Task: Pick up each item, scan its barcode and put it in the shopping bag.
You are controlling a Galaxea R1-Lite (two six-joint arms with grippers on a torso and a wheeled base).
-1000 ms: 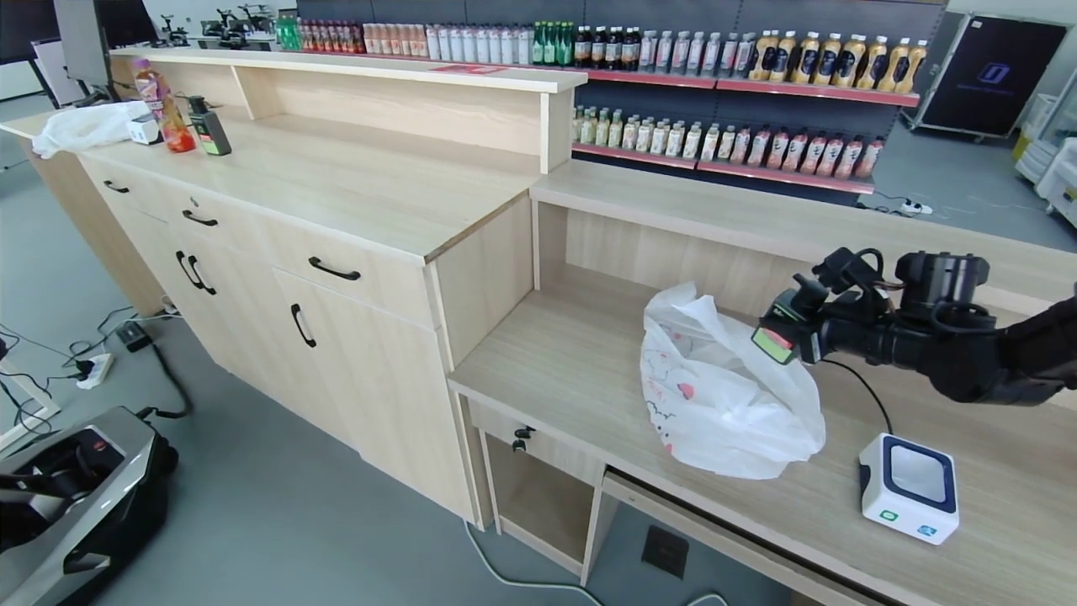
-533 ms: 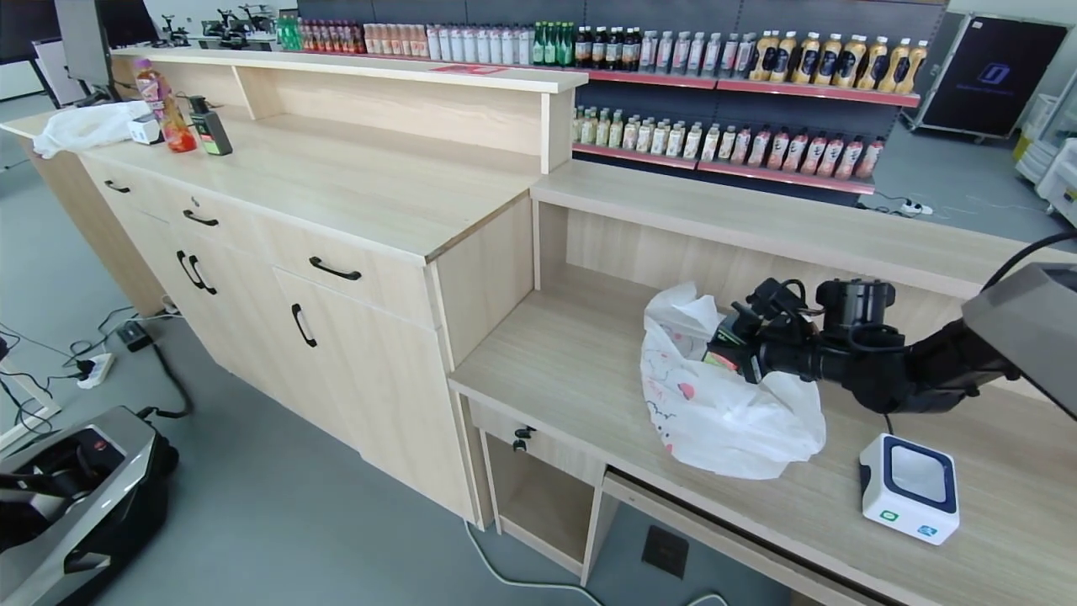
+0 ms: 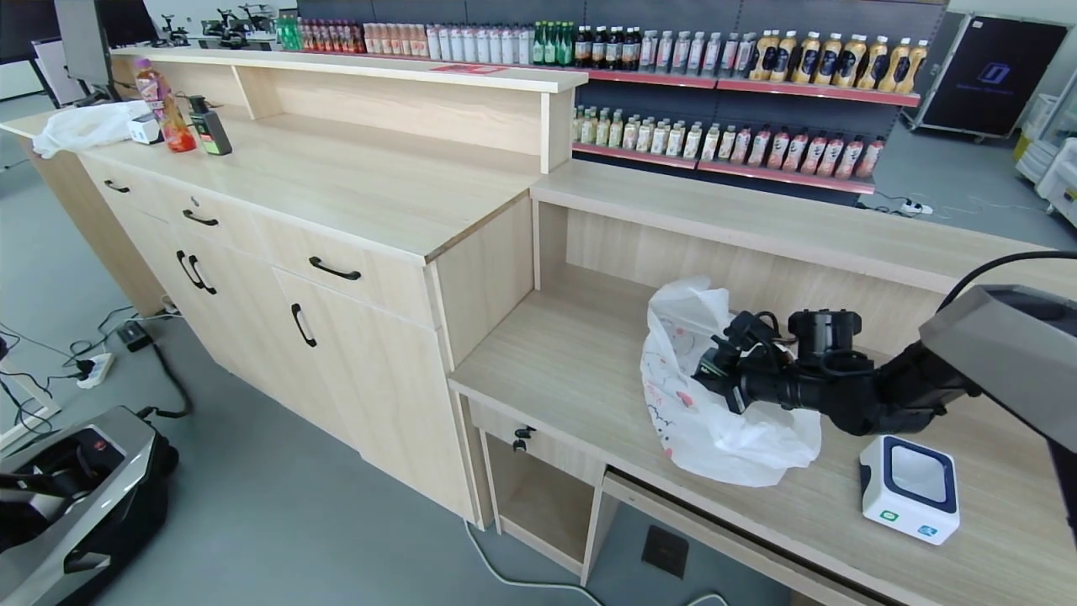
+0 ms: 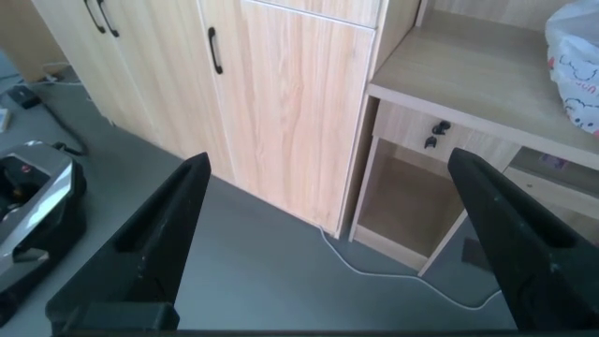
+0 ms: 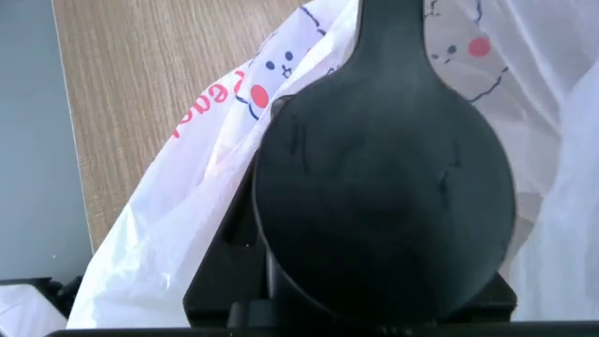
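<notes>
Desk: Where is the shopping bag?

Operator: I see the shopping bag (image 3: 732, 412) slumped on the low counter (image 3: 555, 362) inside the nook. It is white plastic printed with cartoon faces.

Desk: And the item?

Operator: I make out a sliver of green (image 3: 705, 364) at the tip of the right gripper (image 3: 713, 374), which is pushed into the bag's upper folds. It grips the green item. From its wrist camera, a dark round form (image 5: 384, 197) stands close before the lens, with the bag's plastic all around it.

Desk: What about the left side?

Operator: My left gripper (image 4: 328, 164) hangs high over the grey floor, in front of the cupboard doors (image 4: 299, 103). Its fingers (image 4: 140, 253) are spread wide apart.

Desk: Is the scanner in reach?

Operator: The scanner (image 3: 909, 486), a white box with a dark-rimmed window facing up, stands on the same counter. It is to the bag's right, near it but not touching. Far off, on the long counter top (image 3: 336, 185), I see another white bag (image 3: 84, 126), an orange bottle (image 3: 164, 118) and a dark bottle (image 3: 209, 126). Shelves of drinks (image 3: 715, 59) line the wall behind.
</notes>
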